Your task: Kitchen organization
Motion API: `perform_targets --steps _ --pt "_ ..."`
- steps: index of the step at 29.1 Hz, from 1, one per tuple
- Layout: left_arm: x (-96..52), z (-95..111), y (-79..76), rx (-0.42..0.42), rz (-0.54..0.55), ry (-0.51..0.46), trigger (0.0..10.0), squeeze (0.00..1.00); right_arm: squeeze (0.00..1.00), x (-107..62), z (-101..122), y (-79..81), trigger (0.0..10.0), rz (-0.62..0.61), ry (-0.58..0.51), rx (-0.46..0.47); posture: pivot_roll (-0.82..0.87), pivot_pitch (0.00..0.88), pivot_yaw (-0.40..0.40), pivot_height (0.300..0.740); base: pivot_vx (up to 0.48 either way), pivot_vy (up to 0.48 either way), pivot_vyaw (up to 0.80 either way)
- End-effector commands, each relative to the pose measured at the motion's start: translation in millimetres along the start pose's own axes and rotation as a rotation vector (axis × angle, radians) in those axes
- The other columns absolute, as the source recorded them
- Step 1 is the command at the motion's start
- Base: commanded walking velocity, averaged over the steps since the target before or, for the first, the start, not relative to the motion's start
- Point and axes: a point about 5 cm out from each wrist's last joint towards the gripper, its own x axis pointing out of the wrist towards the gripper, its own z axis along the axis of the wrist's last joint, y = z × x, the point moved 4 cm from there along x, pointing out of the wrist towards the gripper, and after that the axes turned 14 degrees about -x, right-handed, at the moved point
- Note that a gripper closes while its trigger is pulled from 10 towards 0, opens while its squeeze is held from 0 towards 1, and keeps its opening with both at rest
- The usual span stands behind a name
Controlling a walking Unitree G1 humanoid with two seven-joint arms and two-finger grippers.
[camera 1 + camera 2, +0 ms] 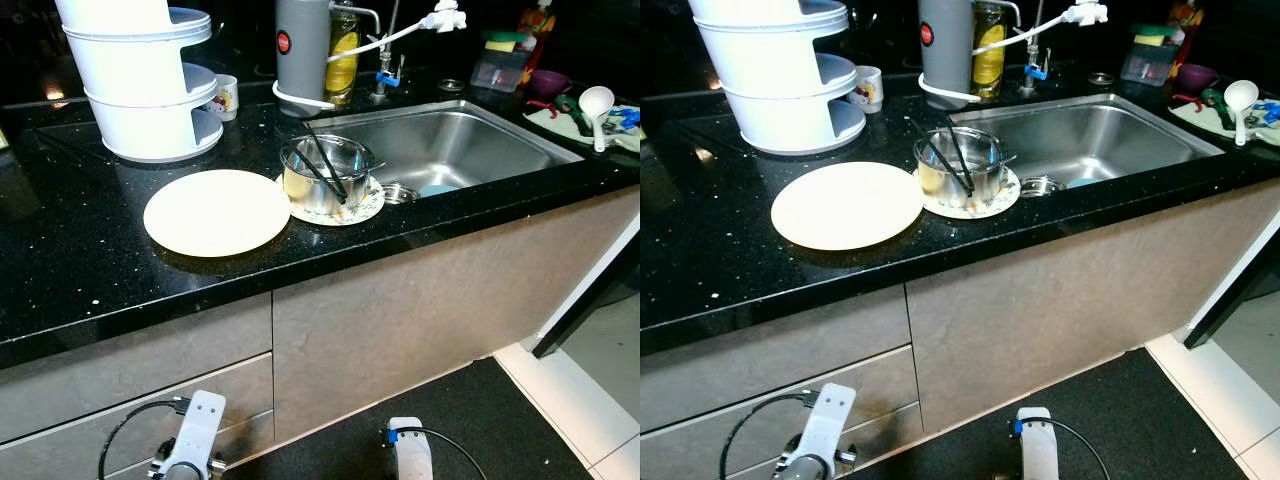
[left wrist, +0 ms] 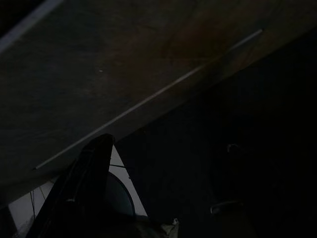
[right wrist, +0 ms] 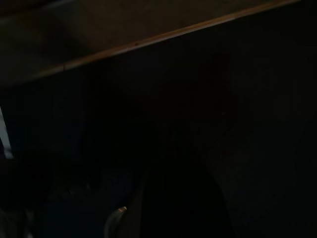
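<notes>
A large cream plate [image 1: 217, 211] lies flat on the black stone counter [image 1: 80, 260]. Right of it, touching its rim, a steel pot [image 1: 325, 172] holding black chopsticks [image 1: 322, 160] stands on a small patterned plate [image 1: 368, 208] at the sink's left corner. The steel sink [image 1: 470, 135] holds a small metal piece [image 1: 400, 192] and something blue [image 1: 438, 189]. My left arm [image 1: 195, 440] and right arm [image 1: 410, 455] hang idle below the counter, in front of the cabinet. Both wrist views are very dark, with only cabinet front and floor to make out.
A white tiered rack [image 1: 140, 90] stands at the back left, with a mug [image 1: 226, 97] beside it. A grey cylinder [image 1: 302, 50], an oil bottle [image 1: 343, 50] and the tap [image 1: 440, 18] line the back. A white ladle [image 1: 597, 102] and purple bowl [image 1: 549, 82] sit far right. A dark mat [image 1: 500, 420] covers the floor.
</notes>
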Motion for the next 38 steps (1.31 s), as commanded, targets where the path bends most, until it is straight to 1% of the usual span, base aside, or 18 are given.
perform_targets --steps 1,4,5,9,11,13,15,16,17,18,21,23,26,30,33,34,37,38 --pt "-3.2 -10 3.4 0.014 0.012 0.008 10.0 0.0 0.0 -1.6 -8 4.7 10.0 0.015 0.01 -0.025 -0.07 0.159 -0.053 0.74 0.0 0.0 0.0" --pt "-6.1 -18 2.7 0.014 0.008 0.021 10.0 0.0 0.0 -2.4 -10 6.5 10.0 0.035 0.009 -0.061 -0.05 0.147 -0.061 0.74 0.0 0.0 0.0" --pt "-13.5 -33 -1.3 0.019 -0.037 0.022 10.0 0.0 0.0 -4.0 -13 8.2 10.0 0.071 0.0 -0.13 -0.05 0.133 -0.068 0.74 0.0 0.0 0.0" --pt "-18.3 -40 -1.4 0.032 -0.08 0.013 10.0 0.0 0.0 -5.3 -12 4.8 10.0 0.097 -0.02 -0.153 -0.04 0.122 -0.086 0.74 0.0 0.0 0.0" --pt "-18.7 -36 -3.8 0.021 -0.102 -0.012 10.0 0.0 0.0 -5.9 -13 0.4 10.0 0.089 -0.021 -0.162 -0.03 0.106 -0.091 0.74 0.0 0.0 0.0" --pt "-18.4 -32 -10.4 0.025 -0.136 -0.026 10.0 0.0 0.0 -6.7 -17 -5.8 10.0 0.062 -0.001 -0.134 -0.03 0.116 -0.095 0.74 0.0 0.0 0.0" --pt "-18.3 -32 -12.7 0.013 -0.134 -0.027 10.0 0.0 0.0 -7.4 -20 -8.5 10.0 0.051 0.01 -0.127 -0.04 0.109 -0.095 0.74 0.0 0.0 0.0" --pt "-16.3 -32 -16.8 0.027 -0.135 0.004 10.0 0.0 0.0 -8.1 -24 -11.0 10.0 0.033 0.026 -0.106 -0.05 0.115 -0.096 0.74 0.0 0.0 0.0" --pt "-15.2 -29 -20.6 0.099 -0.119 0.0 10.0 0.0 0.0 -8.9 -27 -11.6 10.0 0.023 0.032 -0.098 -0.06 0.111 -0.073 0.74 0.0 0.0 0.0" --pt "-15.2 -29 -20.6 0.099 -0.119 0.0 10.0 0.0 0.0 -8.9 -27 -11.6 10.0 0.023 0.032 -0.098 -0.06 0.111 -0.073 0.74 0.0 0.0 0.0" --pt "-16.1 -28 -30.7 0.176 -0.157 -0.009 10.0 0.0 0.0 -8.8 -27 -5.2 10.0 0.026 0.019 -0.101 -0.1 0.109 -0.015 0.74 0.0 0.0 0.0" --pt "-16.0 -28 -31.3 0.184 -0.158 -0.01 10.0 0.0 0.0 -8.5 -25 -3.6 10.0 0.026 0.013 -0.109 -0.1 0.109 -0.015 0.74 0.0 0.0 0.0" --pt "-15.3 -24 -32.7 0.185 -0.161 -0.023 10.0 0.0 0.0 -6.8 -18 -0.7 10.0 0.03 -0.015 -0.117 -0.11 0.102 0.016 0.74 0.0 0.0 0.0" --pt "-15.9 -26 -31.0 0.2 -0.161 -0.023 10.0 0.0 0.0 -5.9 -15 1.2 10.0 0.042 -0.017 -0.127 -0.1 0.1 0.015 0.74 0.0 0.0 0.0" --pt "-16.3 -31 -23.2 0.218 -0.135 -0.006 10.0 0.0 0.0 -5.5 -16 2.9 10.0 0.059 -0.005 -0.168 -0.08 0.095 -0.007 0.74 0.0 0.0 0.0" --pt "-15.2 -32 -16.6 0.23 -0.109 0.003 10.0 0.0 0.0 -4.7 -13 2.2 10.0 0.058 -0.009 -0.164 -0.01 0.101 -0.05 0.74 0.0 0.0 0.0" --pt "-16.1 -37 -11.2 0.25 -0.104 0.023 10.0 0.0 0.0 -4.4 -10 1.9 10.0 0.048 -0.021 -0.134 0.0 0.093 -0.04 0.74 0.0 0.0 0.0" --pt "-16.9 -40 -7.1 0.272 -0.1 0.027 10.0 0.0 0.0 -4.3 -10 3.6 10.0 0.05 -0.027 -0.123 0.03 0.065 -0.043 0.74 0.0 0.0 0.0"
